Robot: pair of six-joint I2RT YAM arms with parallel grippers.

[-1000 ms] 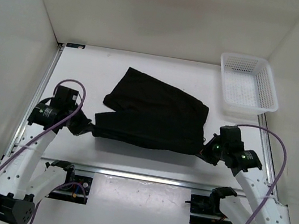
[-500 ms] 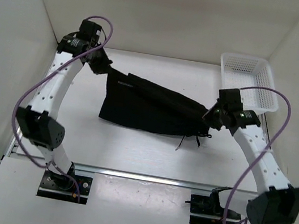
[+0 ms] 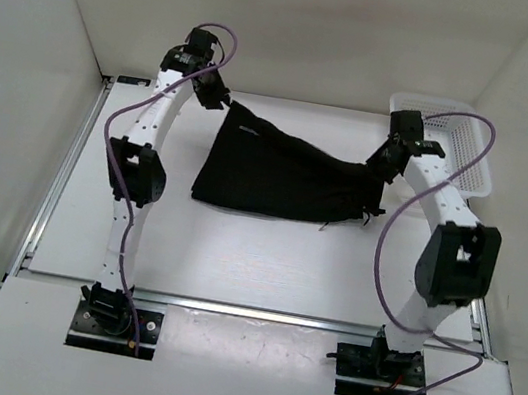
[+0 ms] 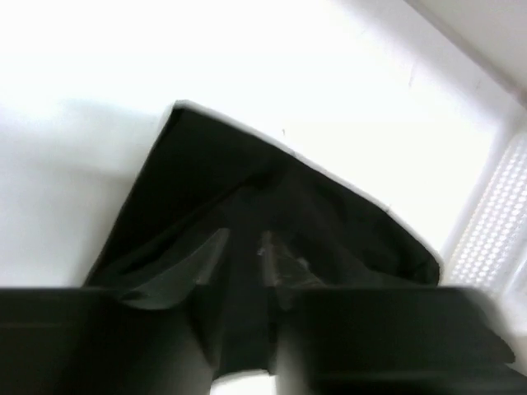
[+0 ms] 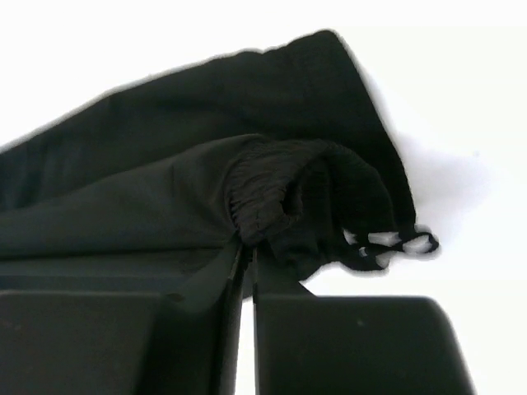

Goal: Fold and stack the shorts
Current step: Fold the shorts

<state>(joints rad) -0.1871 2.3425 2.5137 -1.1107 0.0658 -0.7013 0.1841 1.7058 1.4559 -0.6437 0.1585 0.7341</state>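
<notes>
The left gripper [image 3: 222,99] is open, off the shorts, and the right gripper [image 3: 379,166] clamps them; its thin pinch could slip mid-fold.

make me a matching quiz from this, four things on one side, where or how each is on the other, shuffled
1 shorts
2 basket
3 left gripper
4 right gripper

a white mesh, far right corner
b shut on fabric beside the drawstring
c black, between both arms
d open, just off the shorts' far left end

Pairs: 1-c, 2-a, 3-d, 4-b
</notes>
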